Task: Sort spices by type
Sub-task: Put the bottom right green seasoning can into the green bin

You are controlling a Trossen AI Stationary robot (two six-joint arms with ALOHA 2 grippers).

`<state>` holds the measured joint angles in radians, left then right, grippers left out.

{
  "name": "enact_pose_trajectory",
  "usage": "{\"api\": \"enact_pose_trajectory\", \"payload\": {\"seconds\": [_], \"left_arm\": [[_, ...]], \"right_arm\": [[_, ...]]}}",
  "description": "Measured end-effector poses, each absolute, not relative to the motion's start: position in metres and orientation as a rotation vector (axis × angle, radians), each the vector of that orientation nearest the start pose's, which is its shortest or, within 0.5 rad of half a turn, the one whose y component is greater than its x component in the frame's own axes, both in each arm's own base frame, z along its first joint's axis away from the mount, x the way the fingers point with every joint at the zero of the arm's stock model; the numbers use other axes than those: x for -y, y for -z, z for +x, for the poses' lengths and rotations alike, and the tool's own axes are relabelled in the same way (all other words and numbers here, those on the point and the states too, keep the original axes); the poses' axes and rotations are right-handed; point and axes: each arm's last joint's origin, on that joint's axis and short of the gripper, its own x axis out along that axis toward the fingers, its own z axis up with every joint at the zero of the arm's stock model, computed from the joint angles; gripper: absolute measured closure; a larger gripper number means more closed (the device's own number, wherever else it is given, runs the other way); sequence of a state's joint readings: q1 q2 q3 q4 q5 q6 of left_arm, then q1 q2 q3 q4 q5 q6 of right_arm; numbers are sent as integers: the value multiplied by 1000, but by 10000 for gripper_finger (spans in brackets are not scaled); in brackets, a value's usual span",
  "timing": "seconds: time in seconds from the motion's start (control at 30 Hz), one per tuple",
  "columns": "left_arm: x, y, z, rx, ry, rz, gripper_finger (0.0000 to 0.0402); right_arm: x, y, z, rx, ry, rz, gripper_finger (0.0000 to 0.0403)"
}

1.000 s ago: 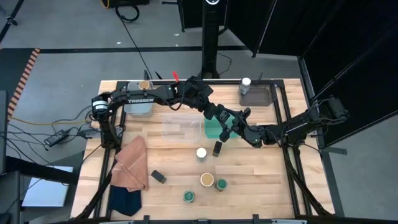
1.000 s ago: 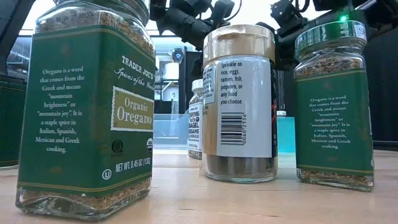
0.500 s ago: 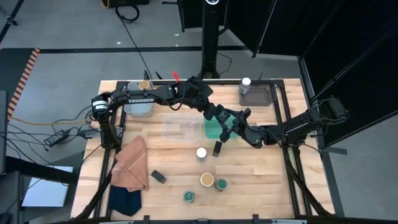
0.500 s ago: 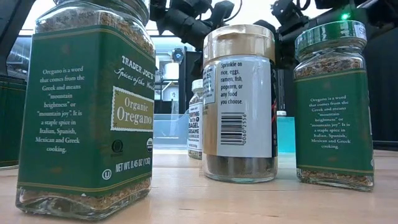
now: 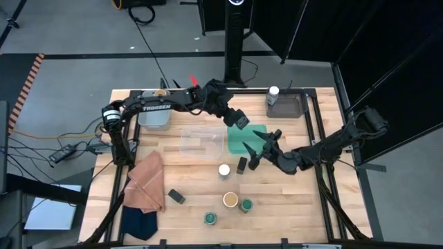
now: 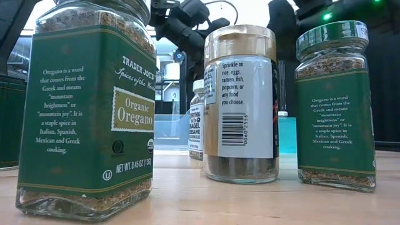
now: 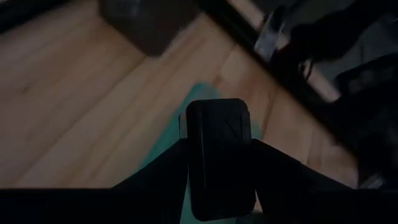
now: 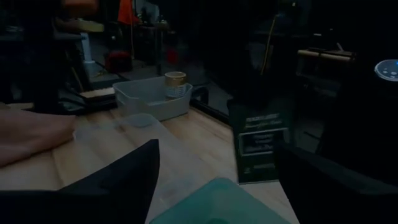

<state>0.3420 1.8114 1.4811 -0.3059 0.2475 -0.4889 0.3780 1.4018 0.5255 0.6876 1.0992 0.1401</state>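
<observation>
Left gripper (image 5: 240,120): above the far edge of the teal tray (image 5: 239,144), fingers clamped on a small dark tin (image 7: 217,155); the left wrist view shows the tin upright between them, teal below it
Right gripper (image 5: 264,148): high over the near right part of the teal tray, fingers spread wide with nothing between them
Dark tin, standing (image 5: 241,164): upright on the table (image 5: 291,200), just off the near edge of the teal tray
Dark tin, lying (image 5: 176,196): flat on the table beside the orange cloth (image 5: 145,181)
White-lidded jar (image 5: 224,170): on the table, just left of the standing tin
Tan-lidded jar (image 5: 230,200): nearer the front edge, touching or nearly touching a green-lidded jar (image 5: 245,206) on its right
Second green-lidded jar (image 5: 210,218): front of the table, apart from the pair
Grey tray, left (image 5: 154,111): far left corner, holds one tan-lidded jar (image 5: 160,94)
Dark tray, right (image 5: 286,104): far right, holds a white-capped jar (image 5: 273,92)
Clear tray (image 5: 201,141): between the grey tray and the teal tray, contents not discernible
Navy cloth (image 5: 139,223): front left corner, under the end of the orange cloth
Low view: oregano labels readable on both green jars (image 6: 87,106)
</observation>
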Motion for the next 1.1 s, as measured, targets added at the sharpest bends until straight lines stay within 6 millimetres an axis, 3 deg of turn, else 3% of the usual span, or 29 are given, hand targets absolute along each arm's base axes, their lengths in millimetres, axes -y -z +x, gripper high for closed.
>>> {"api": "enact_pose_trajectory", "payload": {"seconds": [0.4,0.57,0.77,1.1], "left_arm": [[-100,-269,389,-763,-151,-358,237],[-87,-270,393,-770,-167,-175,239],[-85,-268,396,-763,-160,-127,239],[-87,-237,408,-844,-113,-100,239]], "right_arm": [[-118,-221,209,40,831,116,93],[-120,-227,201,60,863,137,93],[-120,-228,201,64,864,145,98],[-119,-230,201,74,869,162,101]]}}
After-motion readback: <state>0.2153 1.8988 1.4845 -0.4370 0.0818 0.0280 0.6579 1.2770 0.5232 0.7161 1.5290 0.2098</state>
